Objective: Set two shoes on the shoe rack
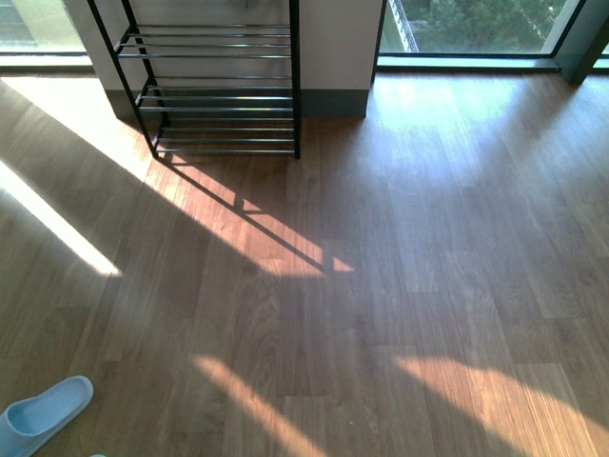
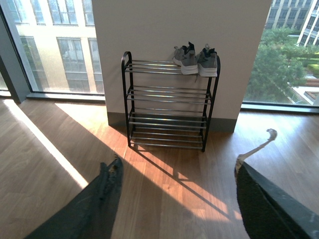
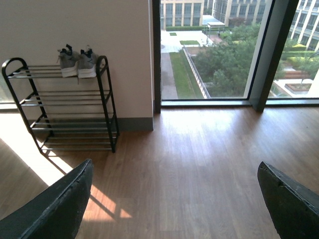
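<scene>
Chrome-rodded shoe rack [image 2: 169,91] with black side frames stands against a pale wall, two shoes [image 2: 189,62] on its top tier.
Grey knit sneakers with thick white soles and navy collars sit touching, side by side, at one end. Left gripper [image 2: 184,159] and right gripper [image 3: 174,167] hang well apart from the rack, jaws spread, grasping nothing.

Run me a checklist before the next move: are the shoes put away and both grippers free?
1. Two shoes on the shoe rack, top tier: ok, side by side at one end.
2. Shoes seated fully on the rods: ok, both rest on them.
3. Left gripper open and empty: ok.
4. Right gripper open and empty: ok.
5. Blue slipper apart from the rack: ok, it lies on the floor near the robot.
</scene>
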